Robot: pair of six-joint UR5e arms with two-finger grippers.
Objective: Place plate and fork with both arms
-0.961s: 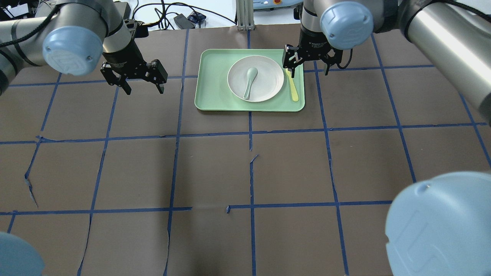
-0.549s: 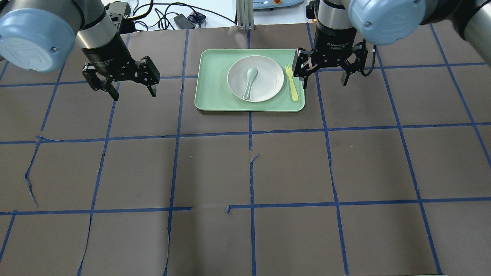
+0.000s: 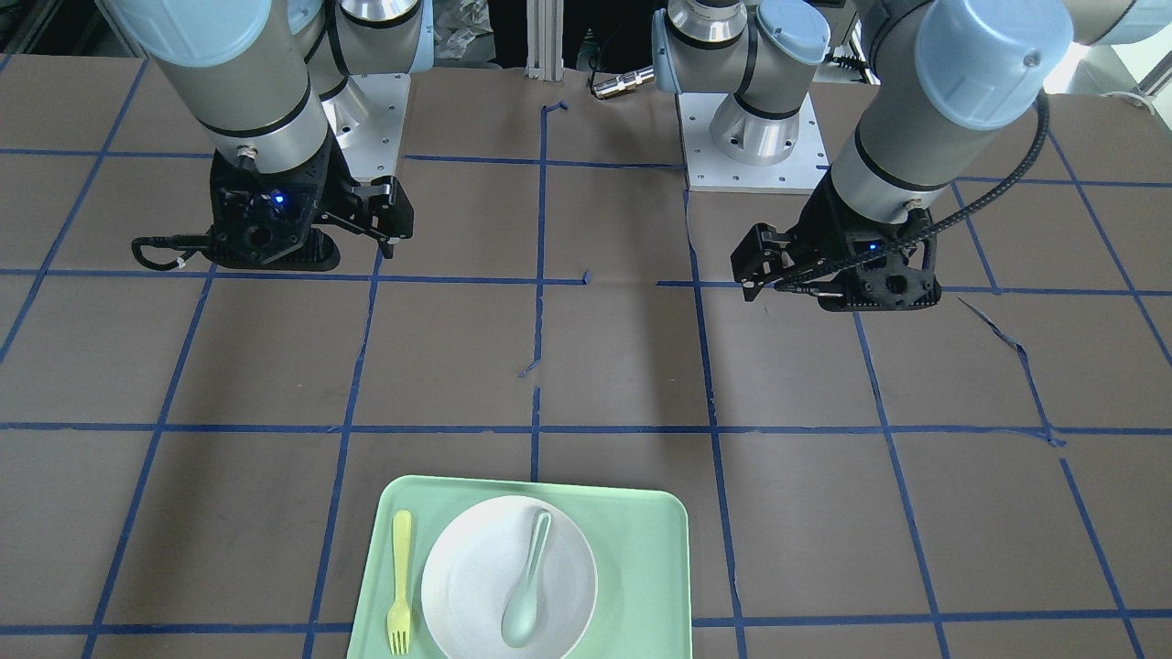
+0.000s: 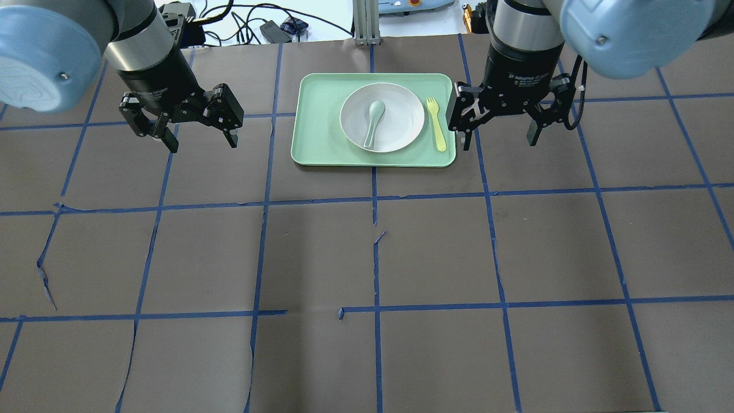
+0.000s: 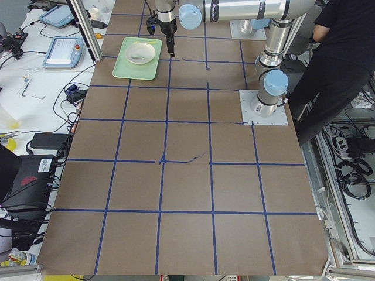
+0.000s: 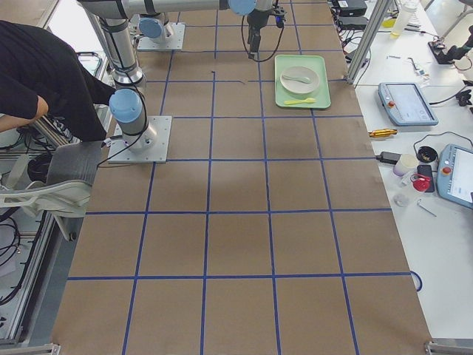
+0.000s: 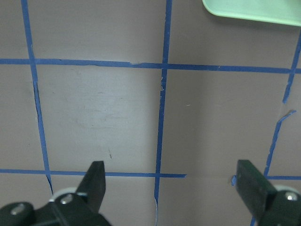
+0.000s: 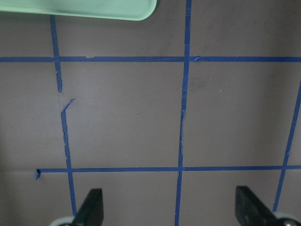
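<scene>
The off-white plate (image 4: 382, 117) lies on the mint-green tray (image 4: 318, 132) at the table's far middle; it also shows in the front-facing view (image 3: 476, 567). A grey-green spoon (image 4: 373, 121) lies in the plate. The pale yellow fork (image 4: 436, 131) lies on the tray right of the plate, and shows in the front-facing view (image 3: 400, 581). My left gripper (image 4: 200, 140) hangs open and empty left of the tray. My right gripper (image 4: 500, 140) hangs open and empty just right of the tray. Both wrist views show only bare table between open fingers.
Brown paper with a blue tape grid (image 4: 375, 252) covers the table. Cables and a power brick (image 4: 269, 28) lie beyond the far edge. A person in black (image 5: 334, 64) stands by the robot's base. Tablets (image 6: 403, 103) lie on a side bench.
Both arms have drawn away from the tray: the right gripper moved right off the fork's end, the left gripper moved up. Both stay open. Plate, spoon and fork have not moved.
</scene>
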